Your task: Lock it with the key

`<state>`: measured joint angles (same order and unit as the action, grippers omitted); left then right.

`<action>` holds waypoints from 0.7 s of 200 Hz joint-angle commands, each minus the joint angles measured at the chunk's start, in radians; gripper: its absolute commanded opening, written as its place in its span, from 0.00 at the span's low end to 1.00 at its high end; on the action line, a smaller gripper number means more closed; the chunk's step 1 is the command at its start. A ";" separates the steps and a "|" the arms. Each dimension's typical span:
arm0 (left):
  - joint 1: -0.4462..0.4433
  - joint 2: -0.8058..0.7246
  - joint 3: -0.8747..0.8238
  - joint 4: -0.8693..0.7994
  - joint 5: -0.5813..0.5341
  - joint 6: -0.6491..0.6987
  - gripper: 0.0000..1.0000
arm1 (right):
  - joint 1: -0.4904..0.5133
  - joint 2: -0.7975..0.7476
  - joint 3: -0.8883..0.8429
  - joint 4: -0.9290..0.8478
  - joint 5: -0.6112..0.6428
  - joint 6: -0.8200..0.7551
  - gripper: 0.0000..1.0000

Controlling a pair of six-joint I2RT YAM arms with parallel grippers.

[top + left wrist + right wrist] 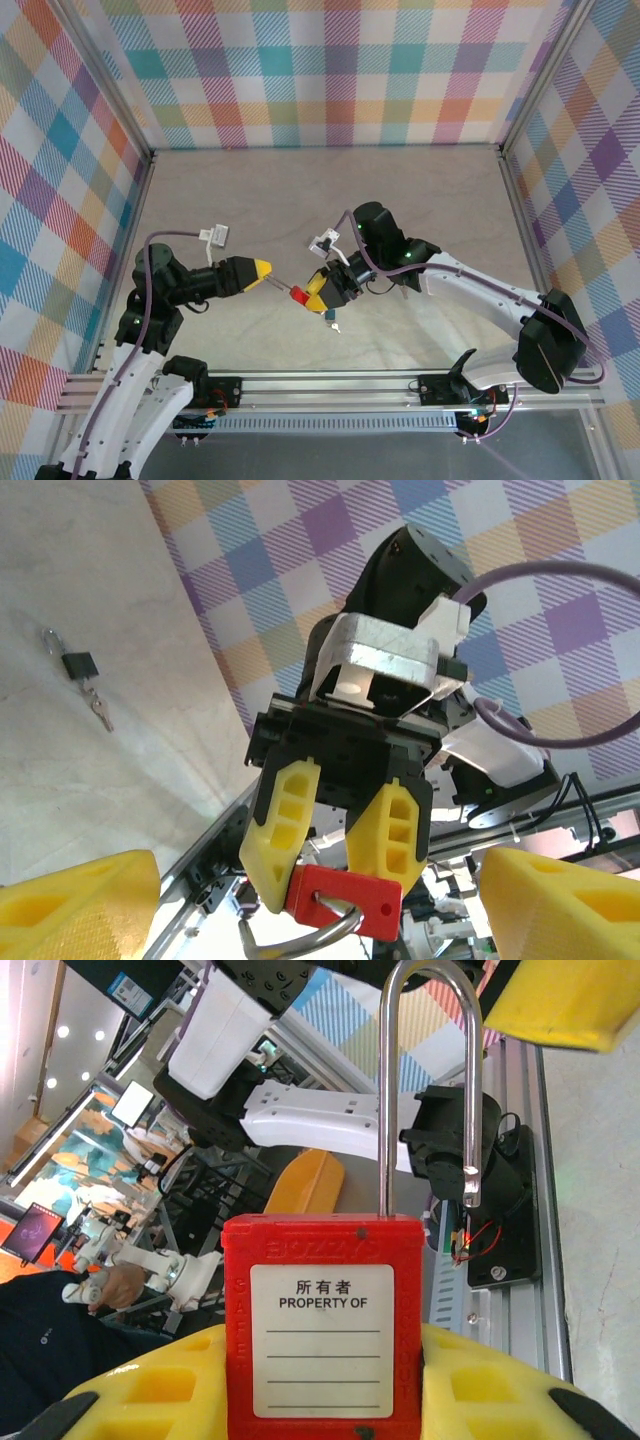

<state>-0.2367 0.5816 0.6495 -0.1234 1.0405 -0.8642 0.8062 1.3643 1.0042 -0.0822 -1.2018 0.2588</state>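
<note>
My right gripper (318,287) is shut on a red padlock (320,1330), held in the air above the table, its yellow fingers (497,1390) pressing both sides of the body. The steel shackle (430,1070) stands open, one leg free of the body. The label reads "PROPERTY OF". My left gripper (262,270) hovers open just left of the red padlock (297,294), its yellow fingers (75,900) spread wide on either side of it. A small black padlock (80,665) with a key (100,712) hanging from it lies on the table.
The small black padlock (329,315) rests on the table right under my right gripper. An aluminium rail (330,385) runs along the near edge, with checkered walls (330,70) on three sides. A white camera sits on the left arm's wrist.
</note>
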 commanded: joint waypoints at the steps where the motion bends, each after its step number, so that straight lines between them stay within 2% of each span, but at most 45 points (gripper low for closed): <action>1: -0.019 -0.031 0.004 -0.058 0.039 0.052 0.82 | 0.010 -0.006 0.026 0.074 -0.074 0.035 0.00; 97: -0.042 -0.041 0.010 -0.063 0.071 0.060 0.66 | 0.031 0.021 0.031 0.070 -0.076 0.039 0.00; 140: -0.054 -0.054 0.009 -0.067 0.097 0.057 0.58 | 0.031 0.031 0.029 0.141 -0.084 0.101 0.00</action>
<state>-0.2768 0.5484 0.6495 -0.1837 1.0916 -0.8150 0.8318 1.3872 1.0042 -0.0177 -1.2407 0.3271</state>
